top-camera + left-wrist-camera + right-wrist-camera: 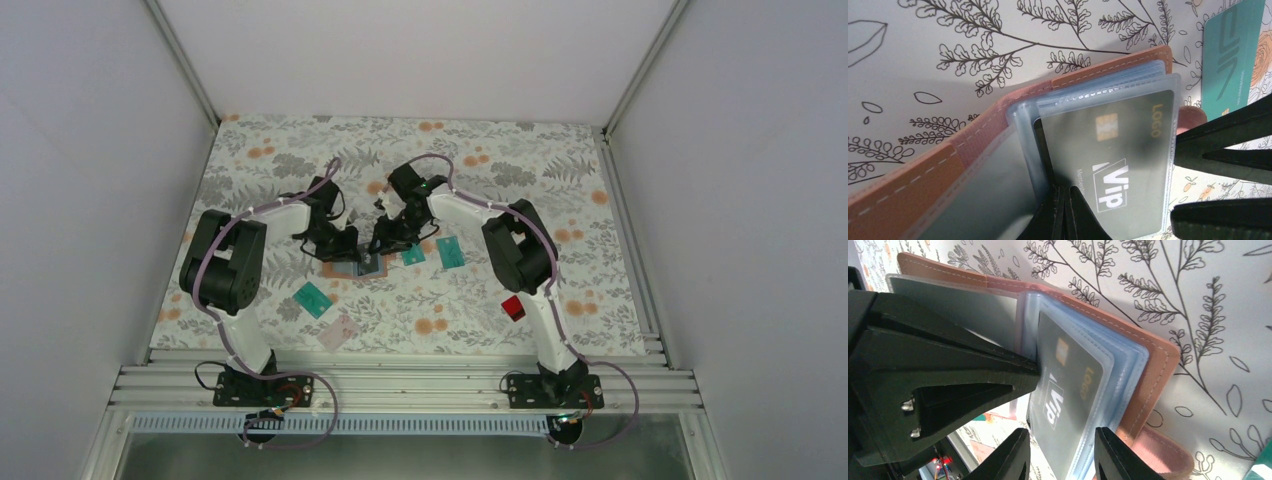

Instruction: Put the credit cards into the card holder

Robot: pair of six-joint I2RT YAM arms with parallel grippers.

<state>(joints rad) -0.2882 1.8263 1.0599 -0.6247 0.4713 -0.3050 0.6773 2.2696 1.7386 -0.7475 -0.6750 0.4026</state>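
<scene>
Left pincer (1060, 216) was shut tight, its tip pressed on the plastic sleeves (1024, 131) by the spine, apparently to keep the card holder (908, 195) lying open in the middle of the table (560, 180). Right pincer (1062, 434) stood partly apart, fingertips at the sleeve edge around the black card (1118, 150) — seemingly seating it.

A fixed overhead camera looks down from behind the near edge of the table (560, 160), taking in its whole floral top. Both wrist cameras sit tight against the open card holder (913, 195) near the table's middle, facing it from opposite sides, and share its clear sleeves (1023, 120) and the black card (1118, 150).
</scene>
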